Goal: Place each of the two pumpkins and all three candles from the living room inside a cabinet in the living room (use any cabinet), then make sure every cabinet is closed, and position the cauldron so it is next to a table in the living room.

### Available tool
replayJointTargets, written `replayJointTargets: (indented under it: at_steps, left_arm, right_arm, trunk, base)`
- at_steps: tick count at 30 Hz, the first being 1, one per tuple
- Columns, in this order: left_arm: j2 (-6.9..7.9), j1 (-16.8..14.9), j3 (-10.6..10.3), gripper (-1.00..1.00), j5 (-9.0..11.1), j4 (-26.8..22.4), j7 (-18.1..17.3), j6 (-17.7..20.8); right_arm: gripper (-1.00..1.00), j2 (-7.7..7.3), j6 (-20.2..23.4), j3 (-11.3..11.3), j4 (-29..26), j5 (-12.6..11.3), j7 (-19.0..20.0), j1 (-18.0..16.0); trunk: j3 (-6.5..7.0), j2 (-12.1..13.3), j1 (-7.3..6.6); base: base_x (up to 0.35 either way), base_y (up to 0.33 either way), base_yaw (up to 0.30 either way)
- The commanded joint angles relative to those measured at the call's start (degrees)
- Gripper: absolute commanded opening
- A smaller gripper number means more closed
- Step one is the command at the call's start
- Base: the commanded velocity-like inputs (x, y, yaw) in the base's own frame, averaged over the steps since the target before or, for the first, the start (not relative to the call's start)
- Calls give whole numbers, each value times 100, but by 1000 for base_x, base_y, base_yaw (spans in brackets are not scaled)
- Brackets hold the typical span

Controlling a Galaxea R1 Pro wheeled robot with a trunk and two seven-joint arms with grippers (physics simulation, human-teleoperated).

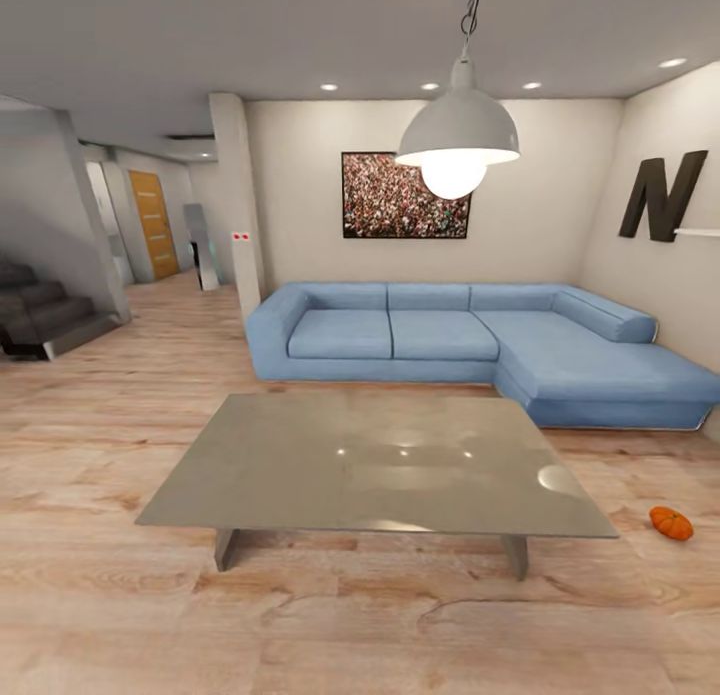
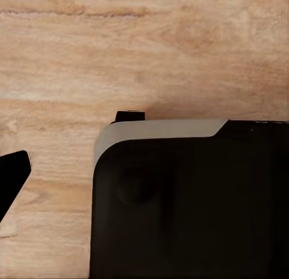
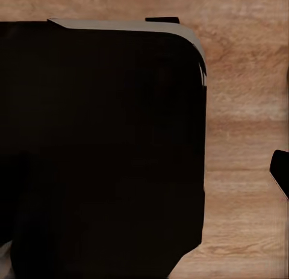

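A small, ribbed orange pumpkin (image 1: 671, 522) lies on the wood floor (image 1: 90, 445) just beside the right end of the shiny grey table (image 1: 375, 463). Behind stands a blue corner sofa (image 1: 470, 345) under a white hanging lamp (image 1: 458, 140). Whether either gripper is open or closed cannot be told.

Below your left wrist you see a dark rounded robot body (image 2: 192, 200) with a grey rim, over wooden floor (image 2: 144, 50).

Ahead of me the low rectangular grey metal-topped table (image 1: 375, 465) stands on the pale wood-plank floor (image 1: 100, 615). Behind it the blue L-shaped fabric sofa (image 1: 450, 340) runs along the back wall. To the table's right, near its front corner, one small round orange pumpkin (image 1: 671, 522) lies on the floor. A dark staircase (image 1: 40, 310) is far left.
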Motion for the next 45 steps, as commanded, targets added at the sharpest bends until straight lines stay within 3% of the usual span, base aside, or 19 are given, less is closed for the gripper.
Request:
replayJointTargets:
  at_steps: [1,11,16,20,26,45]
  left_arm:
    - [0,0,4,100,15,-3,4,-10]
    - [37,1,14,100,31,5,8,-3]
    - [118,5,423,100,277,48,13,-12]
    - [195,9,571,100,403,67,14,-16]
    - [213,9,599,100,443,110,16,-12]
    - [214,18,600,100,447,164,14,-20]
  right_arm:
    - [100,2,-20,-8,4,-8,-10,-3]
    - [100,18,-133,-8,4,-8,-5,-3]
    - [100,18,-394,-15,19,-15,-9,-1]
    - [100,25,-442,-15,41,-11,-6,-3]
    - [100,240,-886,-16,78,-9,-4,-2]
    - [100,258,-1075,-26,84,1,-1,-3]
  trunk:
    - [13,39,-23]
    - [193,440,-242]
    - [283,640,-352]
    - [355,801,-440]
    - [453,1041,-572]
    - [752,1803,-989]
  base:
    - [0,0,276]
    - [0,0,276]
    - [0,0,276]
    - [0,0,275]
    - [0,0,275]
    - [0,0,217]
